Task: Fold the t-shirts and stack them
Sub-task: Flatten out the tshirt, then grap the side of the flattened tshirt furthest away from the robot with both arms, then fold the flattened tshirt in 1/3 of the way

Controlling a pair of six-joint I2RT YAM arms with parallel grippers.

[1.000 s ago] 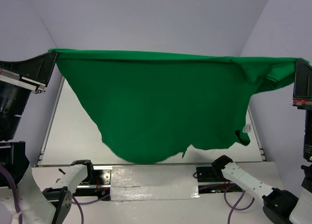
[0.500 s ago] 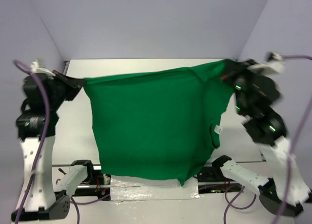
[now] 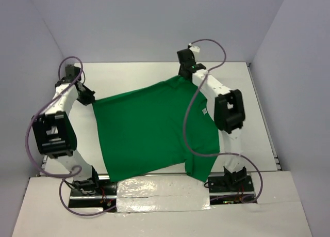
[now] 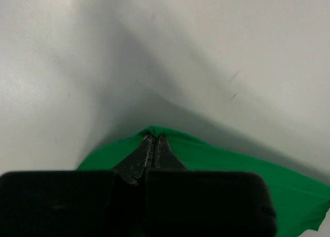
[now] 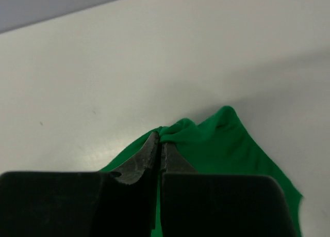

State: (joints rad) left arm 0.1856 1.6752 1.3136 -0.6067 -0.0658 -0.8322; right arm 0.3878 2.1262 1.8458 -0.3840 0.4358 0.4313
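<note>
My left gripper (image 4: 153, 140): clenched on a pinch of the plain bright green short-sleeved cloth t-shirt (image 3: 149, 128), at its far left corner.
My right gripper (image 5: 161, 138): fingers pressed together on a bunched fold at the shirt's far right corner.
Flat white table (image 3: 129, 74): under both grippers, reaching on past my fingertips.
T-shirt: held up off the table by its far edge, stretched between my two grippers and running back from them toward my bases.
Silver tape strip (image 3: 162, 195): behind both grippers, at the shirt's near hem.
Small white tag (image 3: 204, 112): on the shirt, behind my right gripper.
</note>
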